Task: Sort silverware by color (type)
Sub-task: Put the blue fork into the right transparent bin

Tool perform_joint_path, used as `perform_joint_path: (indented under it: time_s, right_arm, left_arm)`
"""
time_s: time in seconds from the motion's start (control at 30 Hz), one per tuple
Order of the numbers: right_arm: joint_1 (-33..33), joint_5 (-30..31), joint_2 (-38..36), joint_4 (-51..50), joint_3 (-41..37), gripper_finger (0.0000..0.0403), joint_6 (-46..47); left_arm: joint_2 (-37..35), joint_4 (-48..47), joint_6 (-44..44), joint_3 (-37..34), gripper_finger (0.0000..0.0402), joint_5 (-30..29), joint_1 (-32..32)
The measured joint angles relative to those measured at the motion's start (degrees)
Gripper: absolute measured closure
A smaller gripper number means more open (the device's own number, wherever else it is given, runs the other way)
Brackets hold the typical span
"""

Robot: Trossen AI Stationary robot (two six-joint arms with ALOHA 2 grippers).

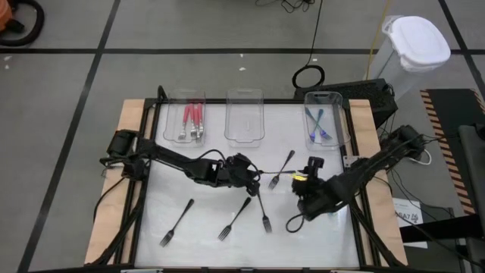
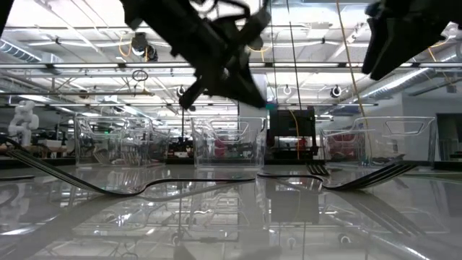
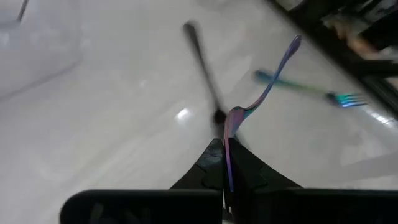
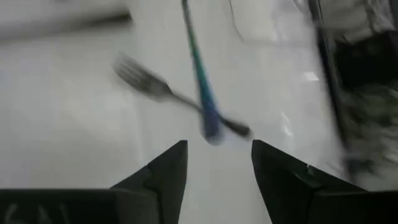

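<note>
My left gripper (image 1: pixel 258 180) is over the middle of the white table (image 1: pixel 189 189), shut on a blue-purple fork (image 3: pixel 264 90). My right gripper (image 1: pixel 300 182) hovers just to its right, open; a blue fork handle (image 4: pixel 200 81) shows ahead of its fingers, untouched. Several black-handled forks lie flat on the table: two near the front (image 1: pixel 176 222) (image 1: pixel 235 218), one close below the left gripper (image 1: pixel 262 206). Red-handled forks (image 1: pixel 192 121) lie in the far-left clear tray, blue ones (image 1: pixel 320 125) in the far-right tray. My left gripper pinches one end of the blue-purple fork (image 3: pixel 228 140) between its two fingers; which end it is, the fingers hide. The rest sticks out ahead of them and bends up to a slim free end (image 3: pixel 295 42). It appears lifted off the table.
Three clear trays stand along the far edge, the middle one (image 1: pixel 244 117) with nothing visible in it. A teal fork with its tines showing (image 3: pixel 345 98) lies ahead of the left gripper. A white-lidded bin (image 1: pixel 413 45) stands beyond the table's far right corner.
</note>
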Motion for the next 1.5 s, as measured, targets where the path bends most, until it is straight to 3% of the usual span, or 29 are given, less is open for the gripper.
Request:
perform_joint_path:
  time_s: [0.3,0.47,0.6,0.67,0.83,1.03,1.3,1.5]
  right_arm:
    - [1.4,2.4,-16.2,43.1,-27.4,0.0227,-3.1]
    - [0.5,4.8,-16.7,74.0,-38.9,0.0229,-10.1]
    - [-0.9,4.4,-15.6,99.0,-44.4,0.0233,-21.2]
    - [-1.7,3.2,-15.3,107.5,-45.3,0.0233,-26.4]
    - [-5.1,-6.3,-15.4,121.0,-45.5,0.0234,-36.4]
    - [-11.1,-18.4,-15.4,132.4,-45.5,0.0234,-41.0]
    - [-18.4,-30.0,-15.4,140.1,-45.3,0.0234,-40.4]
    - [-21.6,-34.7,-14.6,139.8,-42.0,0.0234,-41.0]
  left_arm:
    - [-9.4,-14.5,-3.3,0.1,0.0401,-14.9,-4.5]
    - [-14.0,-20.5,-6.1,0.0,0.0401,-27.6,-8.7]
    - [-15.4,-17.6,-3.4,0.1,0.0401,-43.3,-12.2]
    - [-15.2,-16.0,-1.4,0.0,0.0401,-47.8,-13.8]
    - [-14.9,-13.6,1.4,0.0,0.0401,-52.4,-15.6]
    - [-14.3,-6.6,6.3,0.0,0.0401,-51.6,-17.4]
    - [-12.6,5.8,15.7,0.0,0.0401,-51.2,-18.9]
    - [-12.6,8.4,18.5,0.0,0.0401,-49.6,-18.3]
